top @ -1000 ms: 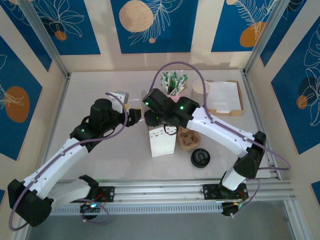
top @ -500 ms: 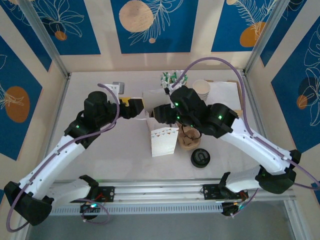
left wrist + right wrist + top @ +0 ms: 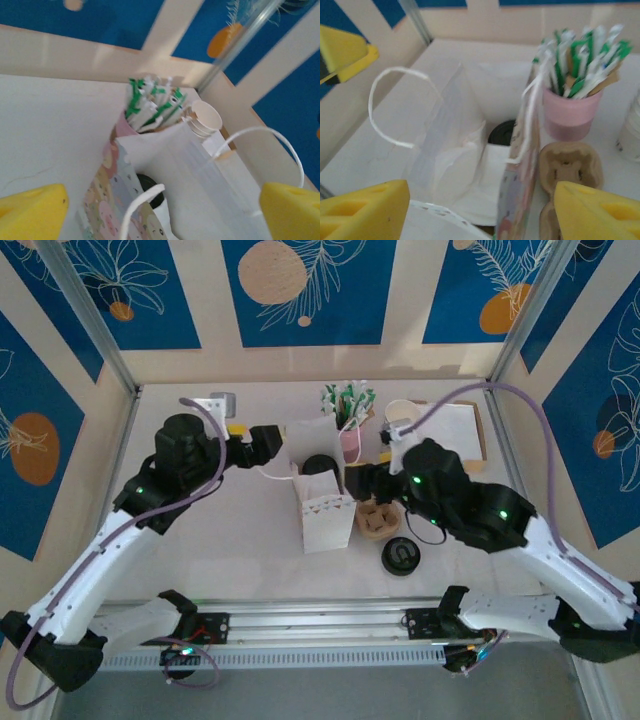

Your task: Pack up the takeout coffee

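Found left gripper (image 3: 160,210) released: yellow fingers (image 3: 32,209) spread wide, clamping nothing. Located open white paper bag (image 3: 200,175) directly ahead of and below it, lying between the two fingers in the left wrist view. Noted one cord handle (image 3: 145,196) rising just ahead of the gap between those fingers. Unable to tell from that view whether either finger touches the bag.

Found right gripper (image 3: 480,212) likewise released, fingers well apart, holding nothing. Noted the bag mouth just below and ahead of it, with the patterned bag wall running forward between the fingers.

Located takeout coffee (image 3: 501,134) inside the bag, upright, presenting only its round black lid; cup body hidden by the bag walls. Placed ahead of and below the right gripper, toward the far end of the bag mouth. Placed also ahead of and below the left gripper, low between the bag walls. Recorded no contact with either gripper.

Noted brown cup carrier (image 3: 567,170) outside the bag, just beside its wall, ahead of the right gripper's finger on the right of that view. Noted pink cup of green-and-white sticks (image 3: 570,120) beyond the carrier, further ahead of the same finger. Noted stack of pale paper cups (image 3: 205,117) beyond the bag, ahead of the left gripper. From the top view, logged low black lid stack (image 3: 400,556) on the table (image 3: 200,550), behind the right gripper toward the arm bases, apart from the bag.
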### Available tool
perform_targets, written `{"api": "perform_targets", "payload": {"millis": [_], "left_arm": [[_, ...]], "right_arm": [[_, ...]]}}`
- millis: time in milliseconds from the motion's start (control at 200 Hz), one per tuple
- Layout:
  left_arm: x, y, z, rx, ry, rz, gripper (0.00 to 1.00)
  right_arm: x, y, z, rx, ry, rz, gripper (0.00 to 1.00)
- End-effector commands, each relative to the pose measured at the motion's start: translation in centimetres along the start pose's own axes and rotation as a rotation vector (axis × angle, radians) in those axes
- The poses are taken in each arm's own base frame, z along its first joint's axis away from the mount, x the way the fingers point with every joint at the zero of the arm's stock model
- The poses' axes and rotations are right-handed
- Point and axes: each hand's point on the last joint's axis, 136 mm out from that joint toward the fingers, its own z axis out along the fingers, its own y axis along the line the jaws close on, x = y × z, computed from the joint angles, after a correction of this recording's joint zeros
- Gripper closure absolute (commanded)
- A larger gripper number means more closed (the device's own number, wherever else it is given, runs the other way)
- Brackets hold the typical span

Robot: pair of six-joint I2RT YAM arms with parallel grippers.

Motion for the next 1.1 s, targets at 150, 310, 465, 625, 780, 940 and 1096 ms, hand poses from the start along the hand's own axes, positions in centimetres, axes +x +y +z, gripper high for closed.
{"api": "perform_targets", "payload": {"millis": [150, 310, 465, 625, 780, 940, 1096], "left_arm": [[-3.4, 5.1, -6.7, -0.341, -0.194, 0.202, 0.00], [-2.5, 7.6, -8.4, -0.455, -0.243, 0.212, 0.00], [0.3, 11.0, -7.8, -0.586, -0.224, 0.134, 0.00], [2.5, 13.8, -7.3, -0.686, -0.268, 0.112, 0.00], [3.5, 16.9, -7.7, -0.862, -0.313, 0.126, 0.00], [5.1, 18.3, -5.4, -0.899, -0.310, 0.197, 0.00], [6.1, 20.0, -4.3, -0.950, -0.355, 0.241, 0.00]], "right_arm": [[-1.6, -6.8, -3.1, 0.211, -0.322, -0.048, 0.15], [0.8, -10.8, -1.5, 0.329, -0.388, -0.069, 0.13], [4.4, -14.0, 1.9, 0.369, -0.380, -0.079, 0.12], [8.2, -17.4, 4.1, 0.408, -0.400, -0.114, 0.10], [9.9, -21.9, 4.8, 0.476, -0.422, 0.008, 0.08], [12.1, -27.2, 5.2, 0.583, -0.372, 0.221, 0.08], [13.0, -28.3, 6.4, 0.609, -0.351, 0.189, 0.08]]}}
